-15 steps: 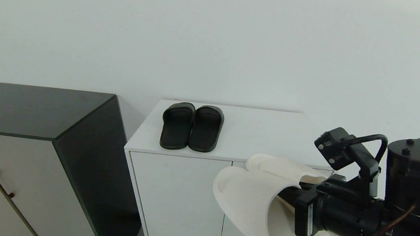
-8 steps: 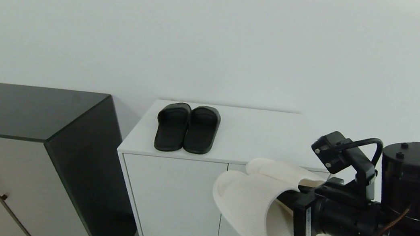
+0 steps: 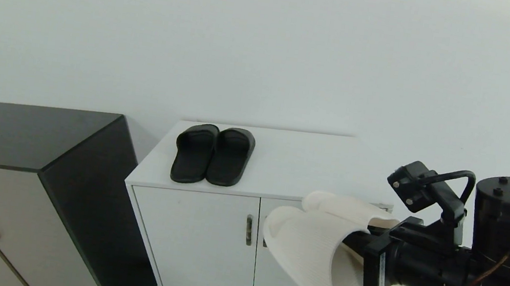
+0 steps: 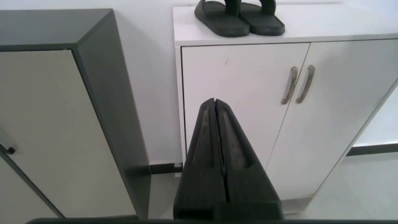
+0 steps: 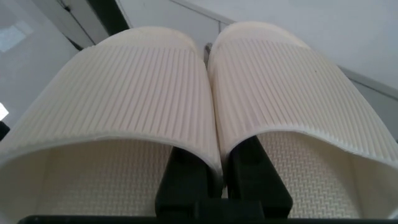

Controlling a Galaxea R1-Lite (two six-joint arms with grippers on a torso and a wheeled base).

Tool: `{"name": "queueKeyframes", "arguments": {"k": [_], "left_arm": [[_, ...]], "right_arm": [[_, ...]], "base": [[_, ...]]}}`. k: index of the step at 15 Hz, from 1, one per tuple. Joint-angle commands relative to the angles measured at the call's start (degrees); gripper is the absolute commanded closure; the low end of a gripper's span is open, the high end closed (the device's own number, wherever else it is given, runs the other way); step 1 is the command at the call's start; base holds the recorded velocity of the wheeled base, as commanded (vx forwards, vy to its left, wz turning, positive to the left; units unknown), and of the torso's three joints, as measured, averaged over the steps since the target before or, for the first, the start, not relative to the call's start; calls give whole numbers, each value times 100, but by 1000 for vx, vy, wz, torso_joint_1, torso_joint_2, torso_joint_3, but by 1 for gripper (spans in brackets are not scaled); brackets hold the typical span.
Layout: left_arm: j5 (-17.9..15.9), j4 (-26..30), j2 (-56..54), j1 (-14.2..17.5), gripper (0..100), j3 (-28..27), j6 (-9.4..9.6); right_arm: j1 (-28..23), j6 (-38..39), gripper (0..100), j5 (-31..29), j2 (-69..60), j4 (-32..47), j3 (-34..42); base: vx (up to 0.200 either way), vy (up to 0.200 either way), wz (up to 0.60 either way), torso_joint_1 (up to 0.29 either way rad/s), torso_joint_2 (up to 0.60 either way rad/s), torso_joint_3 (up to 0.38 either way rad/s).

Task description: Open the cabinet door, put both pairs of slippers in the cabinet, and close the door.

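Far left: dark cabinet (image 3: 29, 133) w/ pale door fronts, just beside the white cabinet (image 3: 192, 248). Left gripper (image 4: 215, 112) hangs low in front of the white cabinet's left door, fingers pressed flat together, nothing btwn them. Black slippers (image 3: 213, 154) sit side by side, touching, on the cabinet top toward its left end. Both doors shut; door handles (image 3: 249, 230) flank the centre seam. Right: white slippers (image 3: 316, 239) up in the air before the right door, held as a pair by right gripper (image 5: 214, 177), one finger inside each slipper, clamped on the adjoining inner walls.
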Motion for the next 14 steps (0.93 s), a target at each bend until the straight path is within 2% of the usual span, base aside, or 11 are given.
{"name": "queueKeyframes", "arguments": {"k": [1,7,14], "left_arm": [[0,-1,5,-7,100,0,-1],[0,-1,5,-7,100,0,-1],[-9,-1,5,-7,100,0,-1]], "right_arm": [[-84,-16,100,117,-2,-91,113],[-93,-34,100,442,-117,-188,342],[-84,-201,100,547,-125,-197,474]], "base": [[0,0,0,0,0,0],[0,0,0,0,0,0],[0,0,0,-14,30,17]]}}
